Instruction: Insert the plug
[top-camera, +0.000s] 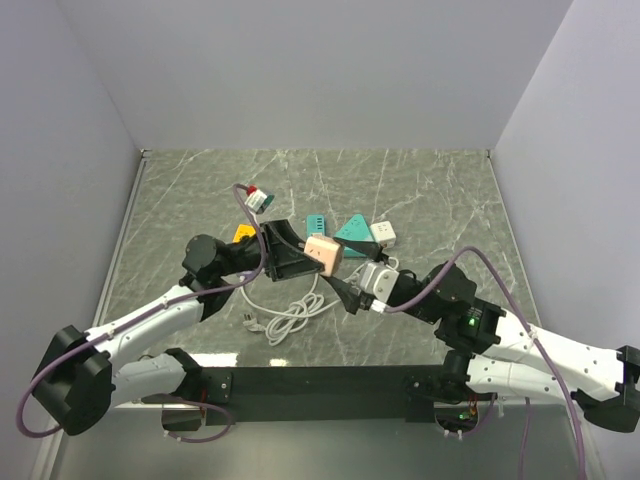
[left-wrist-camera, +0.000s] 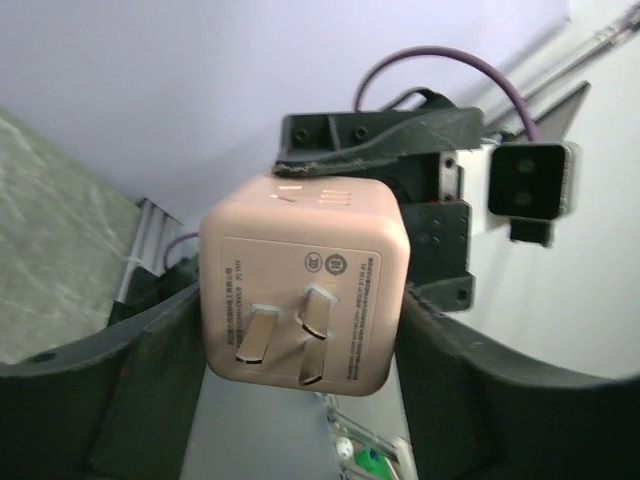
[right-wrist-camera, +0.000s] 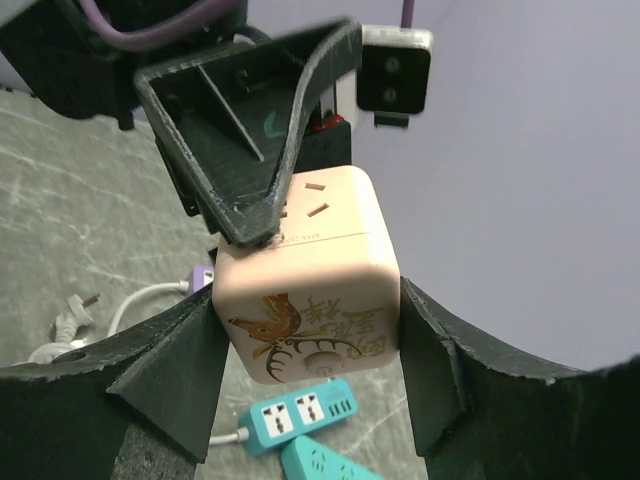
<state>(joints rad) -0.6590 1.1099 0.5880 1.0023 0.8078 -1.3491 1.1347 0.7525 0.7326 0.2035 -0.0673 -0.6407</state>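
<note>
Right jaws grip pink plug (top-camera: 323, 255) | prongs (left-wrist-camera: 253, 333) face left arm (top-camera: 160, 312)

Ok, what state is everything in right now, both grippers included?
Pink cube adapter: lifted, prongs bare, unplugged.
Left gripper: jaws opening around the adapter.
Right gripper: jaws shut on the adapter.
White cable plug: lying loose, unplugged.
Teal power strip: sockets empty.

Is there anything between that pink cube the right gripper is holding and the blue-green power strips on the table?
Nothing visible does. The pink cube is gripped by the right gripper above the table, and the right wrist view shows the teal power strips lying beyond it with only open air between.
</note>
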